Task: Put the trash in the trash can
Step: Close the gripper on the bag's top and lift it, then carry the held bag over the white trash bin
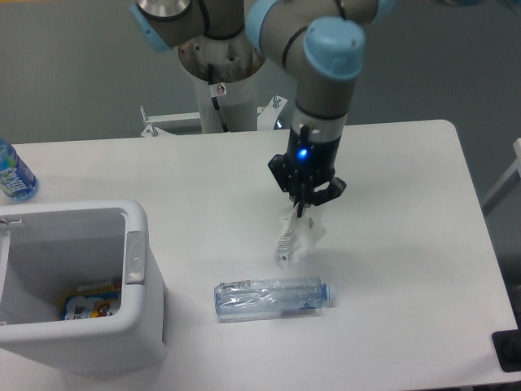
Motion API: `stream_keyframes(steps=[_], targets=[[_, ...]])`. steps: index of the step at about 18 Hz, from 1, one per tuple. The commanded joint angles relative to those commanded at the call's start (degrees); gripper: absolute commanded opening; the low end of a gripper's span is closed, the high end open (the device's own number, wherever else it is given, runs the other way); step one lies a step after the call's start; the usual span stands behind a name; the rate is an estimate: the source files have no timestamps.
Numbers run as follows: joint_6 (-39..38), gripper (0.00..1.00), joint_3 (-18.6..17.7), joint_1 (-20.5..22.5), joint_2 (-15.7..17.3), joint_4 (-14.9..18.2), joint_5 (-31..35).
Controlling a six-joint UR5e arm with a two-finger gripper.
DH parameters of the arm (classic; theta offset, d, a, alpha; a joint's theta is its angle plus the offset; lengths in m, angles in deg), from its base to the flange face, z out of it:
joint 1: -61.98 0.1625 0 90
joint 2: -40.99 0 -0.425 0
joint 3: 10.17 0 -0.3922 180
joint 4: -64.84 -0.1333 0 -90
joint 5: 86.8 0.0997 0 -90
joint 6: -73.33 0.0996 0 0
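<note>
A robot arm's claw hangs above the white counter, its two fingers pinched shut on the top edge of a thin clear plastic wrapper. The wrapper dangles straight down from the fingertips, crumpled, with small dark print showing along its left side; whether its lower end touches the surface cannot be told from here. A blue light glows on the wrist just above the claw.

Below the hanging wrapper, apart from it, a clear plastic bottle lies on its side on the counter, its blue cap pointing right and its body partly crushed.

To the left, at the counter's near corner, stands the white trash can, a boxy open bin with rounded corners and a grey oval button on the rim facing the bottle. Inside it, at the bottom, lies a colourful packet in yellow, red and blue. The bin is well apart from the claw and the wrapper it grips, with the bottle nearer to it than the wrapper is.

At the far left edge of the counter, partly cut off, stands a second bottle with a bright blue label. Behind the counter, the arm's white base column rises from the floor.
</note>
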Motion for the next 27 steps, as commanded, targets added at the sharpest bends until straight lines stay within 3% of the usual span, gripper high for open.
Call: stream_keyframes(steps=[6,16,20,27], targets=[[-13.4,0.00,6.7,1.1,-0.6,0.0,-5.2],[-29.0,0.00,8.0,-0.7,-0.3,-2.0,-6.6],[-32.9,0.00,8.5,-3.8,1.2,-2.0,-6.6],[-33.3,0.00,8.7,-14.8,1.8,-2.3,-6.6]])
